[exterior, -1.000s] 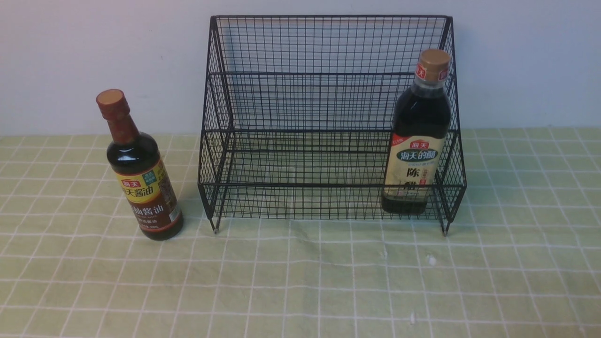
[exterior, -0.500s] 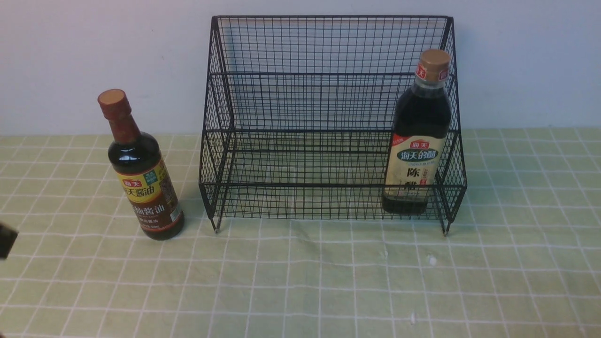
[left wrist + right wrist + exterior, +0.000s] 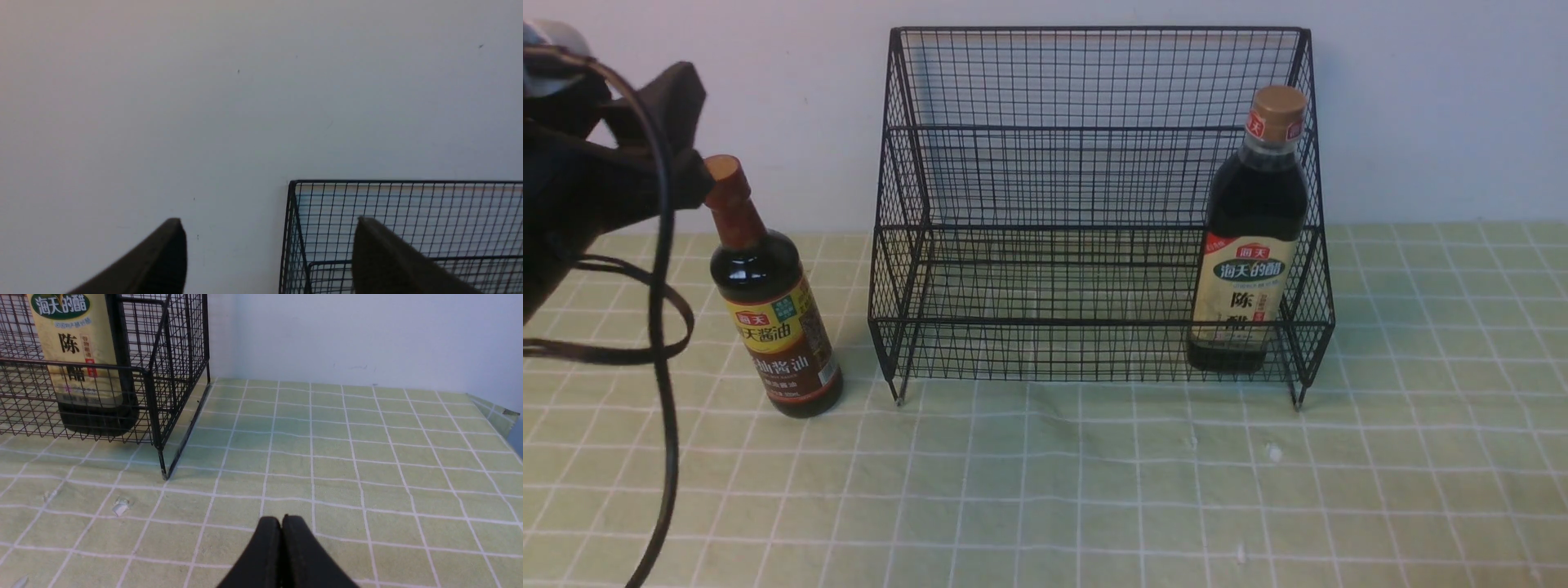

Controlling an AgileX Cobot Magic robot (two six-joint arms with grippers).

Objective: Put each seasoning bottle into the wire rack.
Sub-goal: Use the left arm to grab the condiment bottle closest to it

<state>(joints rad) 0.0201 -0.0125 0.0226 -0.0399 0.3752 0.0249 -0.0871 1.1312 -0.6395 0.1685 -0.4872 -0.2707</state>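
Nearest to the robot, the right hand (image 3: 282, 520) hangs low over the worktop (image 3: 1054, 490) with its fingers pressed together and nothing between them, so it brings little danger. Further on the left, a loose cable (image 3: 663, 327) from the left arm hangs in a loop just beside the bottle with the red-brown cap (image 3: 776, 327). This bottle stands on the worktop outside the rack (image 3: 1054, 224), near its left side. The left hand (image 3: 268, 222) is above the height of the cap, with its fingers apart and empty. Its own camera shows only the wall and a top corner of the rack, not the bottle, so the fingers are probably not yet lined up around the neck. The bottle is tall and narrow, so a side push at the cap or a pull from the cable could tip it over. A hold on the thin neck alone may let it swing and strike the front rail of the rack. Furthest, the bottle with the tan cap (image 3: 1250, 245) stands in the lower level at the right end, well apart, so a collision there seems unlikely.
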